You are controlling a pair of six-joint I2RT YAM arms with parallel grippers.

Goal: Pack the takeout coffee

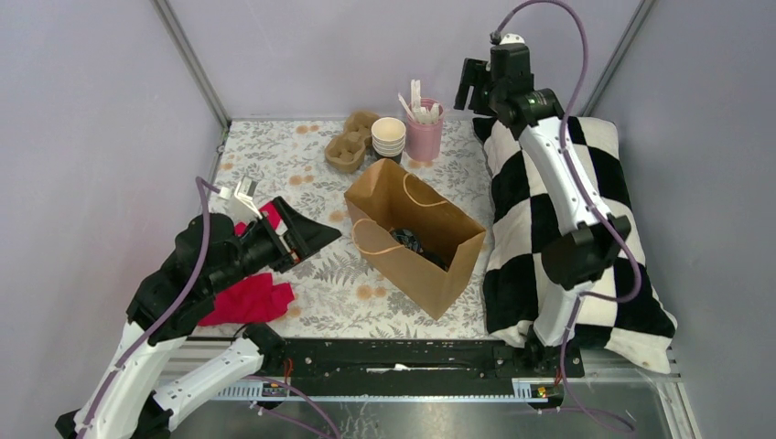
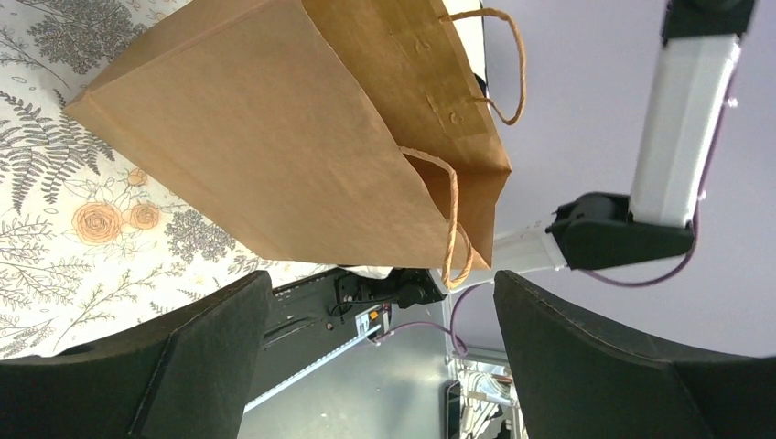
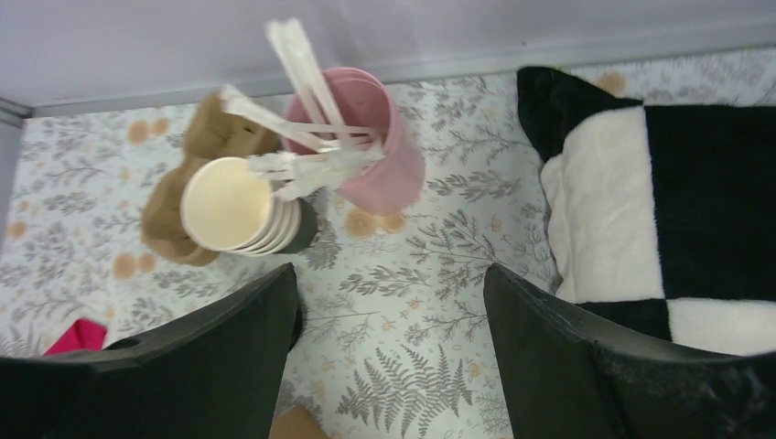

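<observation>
The desk (image 1: 274, 155) is covered by a pale cloth printed with ferns and flowers. Along its right side lies a black-and-white checked pillow (image 1: 615, 174), and the right arm reaches up and back over it. At the end of that arm the right claw (image 3: 389, 274) hangs high over the far right corner, pointing more sideways than down, its jaws spread wide with nothing between them. The left arm is raised over the left side of the desk. The left claw (image 2: 380, 282) points at the side of the bag, apart from it, with its jaws also wide open and empty.

A brown paper bag (image 1: 403, 265) with twisted paper handles stands open near the middle of the desk, just beside the pillow. A crumpled red cloth (image 1: 252, 302) lies under the left arm near the front edge.

At the far edge sits a brown cardboard cup carrier (image 1: 348, 146). Just to its right is a pink tumbler (image 1: 424, 142) holding white wrapped sticks (image 1: 416, 96). A nested stack of lidless cups (image 1: 388, 135) stands between carrier and tumbler, touching or nearly touching both.

The takeout coffee (image 1: 409, 241) appears to be the dark shape at the bottom of the open bag, though it is too small and shadowed to make out clearly.
</observation>
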